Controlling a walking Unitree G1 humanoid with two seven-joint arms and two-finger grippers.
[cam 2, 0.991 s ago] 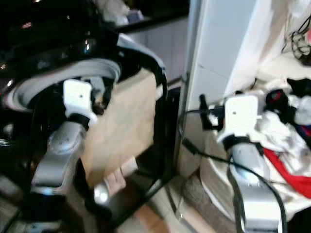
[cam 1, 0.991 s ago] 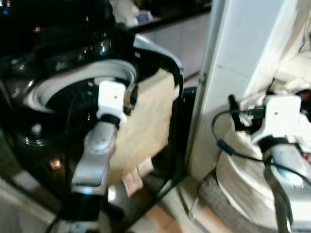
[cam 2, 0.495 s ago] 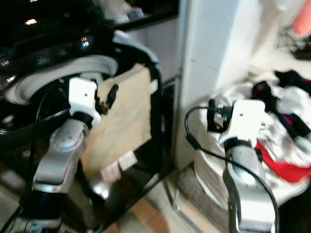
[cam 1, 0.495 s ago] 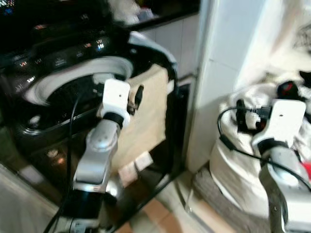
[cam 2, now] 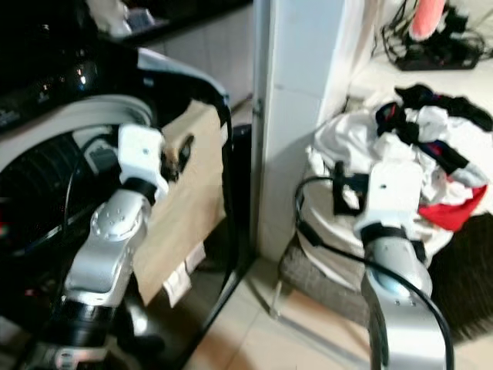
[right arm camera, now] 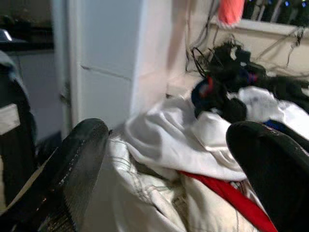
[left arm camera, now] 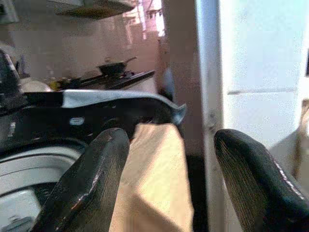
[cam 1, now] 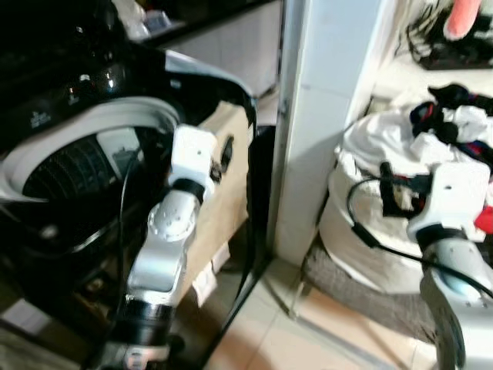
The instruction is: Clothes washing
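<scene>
Right now the clothes (cam 1: 431, 131) lie heaped in a pile on the robot's right, white pieces underneath with dark, blue and red ones on top (a red strip (cam 2: 451, 216) hangs out at the near side). The pile sits in a pale, bulging laundry bag (cam 1: 362, 231) that rests on the dark woven seat of a low stool on the tiled floor (cam 1: 269, 339). The right tool (right arm camera: 169, 159) is held up just in front of the pile, its two black fingers (right arm camera: 77, 159) spread wide with nothing between them; the wrist view looks straight between them at the white cloth and the red strip.

A white pillar (cam 1: 323, 116) stands between the pile and the washing machine (cam 1: 69, 185) on the robot's left. The machine is black and glossy, with a pale ring around its round opening (cam 1: 85, 131) and the dark drum inside. A tan sheet, like cardboard (cam 1: 227, 193), leans against the machine's side next to the pillar. The left tool (left arm camera: 169, 169) is raised in front of the machine beside that tan sheet, its fingers (left arm camera: 91, 179) also spread apart and empty.

Behind the pile, cables (cam 2: 431, 42) lie on a white surface, and something pink (cam 1: 462, 15) stands there, too blurred to tell what it is.
</scene>
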